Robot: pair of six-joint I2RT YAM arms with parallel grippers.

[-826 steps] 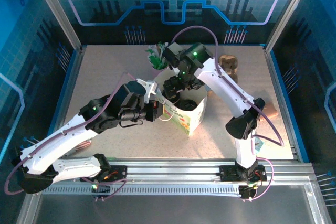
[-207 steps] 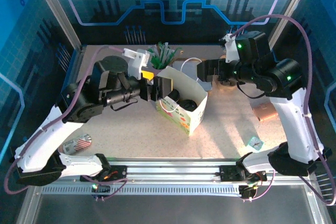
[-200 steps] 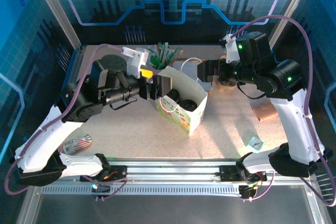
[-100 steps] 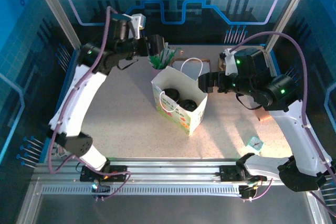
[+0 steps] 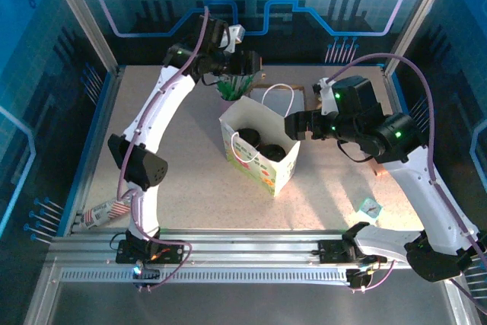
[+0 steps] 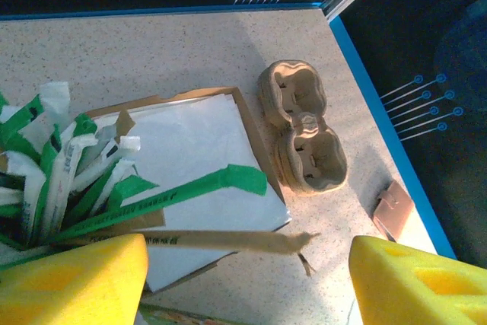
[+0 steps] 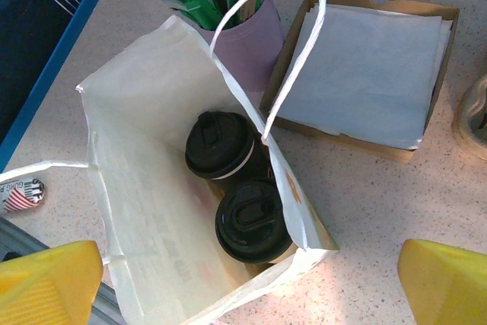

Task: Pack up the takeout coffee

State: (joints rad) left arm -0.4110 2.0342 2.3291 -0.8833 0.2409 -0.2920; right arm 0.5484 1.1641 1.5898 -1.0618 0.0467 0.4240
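Observation:
The takeout coffee stands as two paper cups with black lids (image 7: pixel 221 144) (image 7: pixel 253 221) side by side inside an upright white paper bag (image 7: pixel 144 188). From above, the lids (image 5: pixel 249 140) (image 5: pixel 274 151) show in the bag's (image 5: pixel 262 173) open mouth. My right gripper (image 7: pixel 247 283) hangs open over the bag with nothing between its yellow fingers, beside the bag's right rim (image 5: pixel 293 125). My left gripper (image 5: pixel 247 66) is at the back, over the pink cup of green-and-white sachets (image 5: pixel 228 89). Its jaws (image 6: pixel 243 279) stand open, with a brown paper stick (image 6: pixel 228 241) lying across the gap.
A shallow cardboard tray of white napkins (image 6: pixel 190 157) (image 7: pixel 373 74) lies behind the bag. The brown moulded cup carrier (image 6: pixel 304 135) sits to its right, near the blue wall. A striped sachet (image 5: pixel 99 213) lies front left and a small green packet (image 5: pixel 369 207) front right.
My left arm swung up from the bag's left side to the back, over the sachet cup, and its jaws opened. My right gripper moved up and away from the bag.

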